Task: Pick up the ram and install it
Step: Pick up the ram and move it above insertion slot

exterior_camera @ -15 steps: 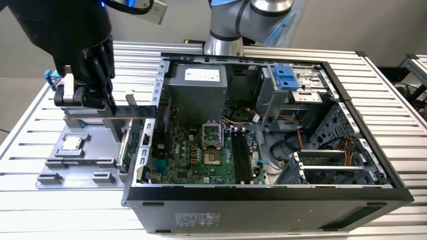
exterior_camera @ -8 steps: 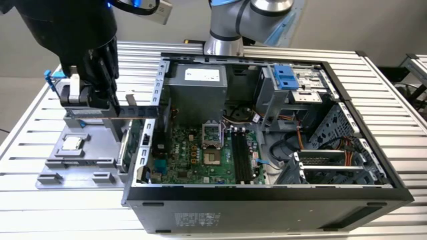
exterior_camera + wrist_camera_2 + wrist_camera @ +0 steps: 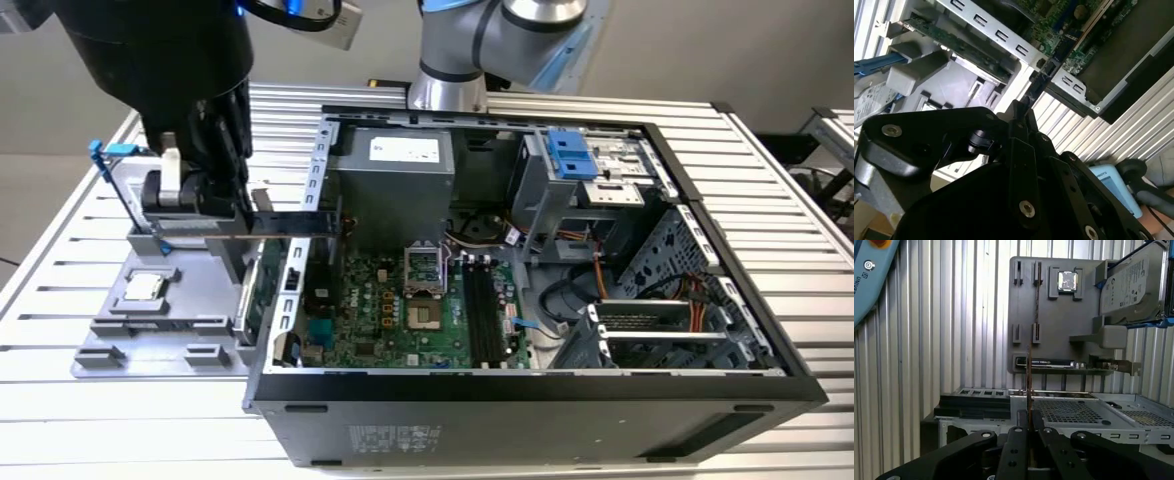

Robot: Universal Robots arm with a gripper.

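- Table [image 3: 120, 430]: slatted aluminium surface that carries everything listed below.
- Computer case [image 3: 534, 400]: black tower lying on its side with the panel off and the motherboard [image 3: 387, 310] exposed. It fills the centre and the exterior view's right.
- Robot arm [image 3: 467, 40]: the base stands behind the case, and the dark wrist assembly hangs at the exterior view's left.
- Fixture tray [image 3: 147, 335]: grey holder on the table, just beside the case on the exterior view's left.
- Hard drive [image 3: 1129, 285]: silver with blue rails, propped upright in the tray.
- Expansion card [image 3: 1054, 363]: green with a metal bracket, seated on edge along the tray side nearest the case.
- Gripper [image 3: 224, 212]: poised above the tray, near the case wall. The first wrist view shows the gripper [image 3: 1028, 422] with its fingers closed tight on the ram [image 3: 287, 223], one finger on each face. The second wrist view [image 3: 1021, 112] shows the same.
- Ram: thin dark stick held level in the air, clear of the tray. One end reaches toward the case's side wall. It is seen edge-on in the first wrist view [image 3: 1028, 380]. In the second wrist view [image 3: 1035, 85] its free end points at the case frame.
- Memory slots [image 3: 483, 310]: black, on the motherboard, well apart from the ram, which is not yet seated.
- Processor chip [image 3: 1067, 281]: square, lying in a tray recess.
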